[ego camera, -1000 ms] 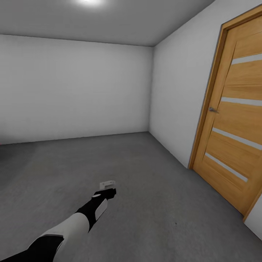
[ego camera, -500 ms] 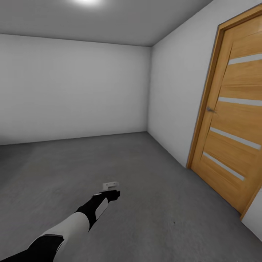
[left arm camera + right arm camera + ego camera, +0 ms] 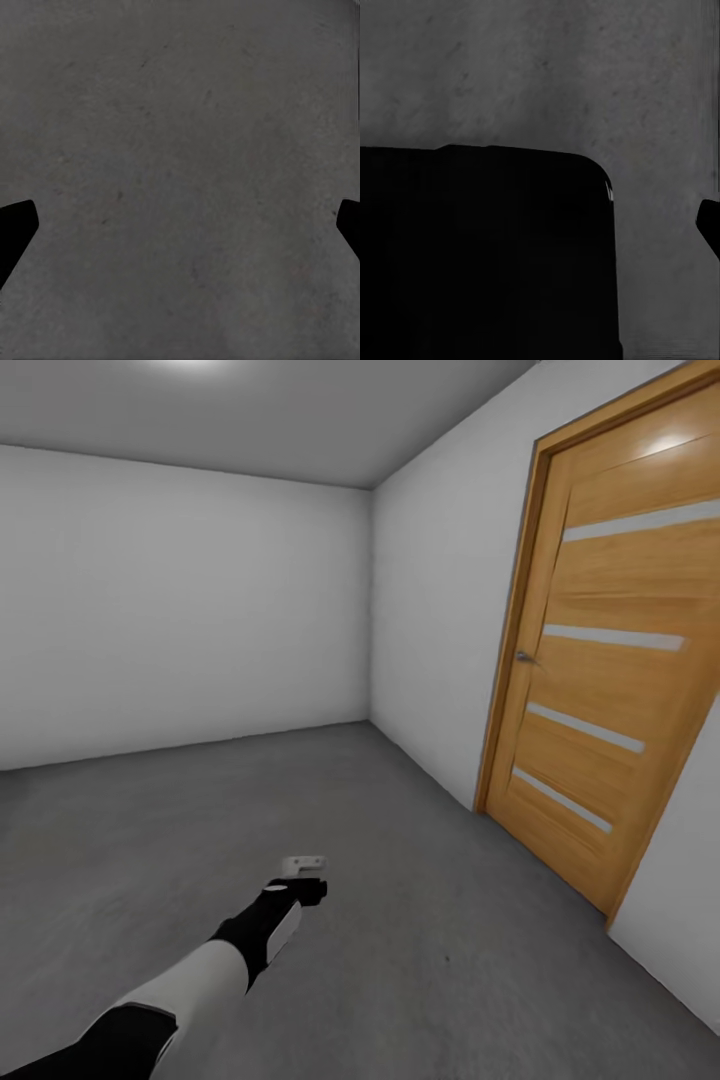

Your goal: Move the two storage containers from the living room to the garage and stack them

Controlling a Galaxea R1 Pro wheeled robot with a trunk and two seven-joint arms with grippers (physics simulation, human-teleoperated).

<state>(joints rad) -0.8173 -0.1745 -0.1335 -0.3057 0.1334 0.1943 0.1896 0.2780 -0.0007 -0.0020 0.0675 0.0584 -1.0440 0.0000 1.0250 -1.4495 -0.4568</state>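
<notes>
The two storage containers are out of view. I am in the garage, over its dark grey concrete floor. My left arm reaches forward and low, and my left gripper hangs above the floor. In the left wrist view the left gripper is open: its black fingertips sit at the frame's two edges with bare concrete between them. In the right wrist view the right gripper shows one fingertip at the edge; a black block of the robot covers the other side.
A wooden plank door with pale stripes and a metal handle stands shut in the white wall on the right. White walls meet in a corner ahead. Open concrete stretches ahead and to the left.
The view has swung to the right, so the door and the room's corner sit further left in the picture. My left arm keeps the same pose.
</notes>
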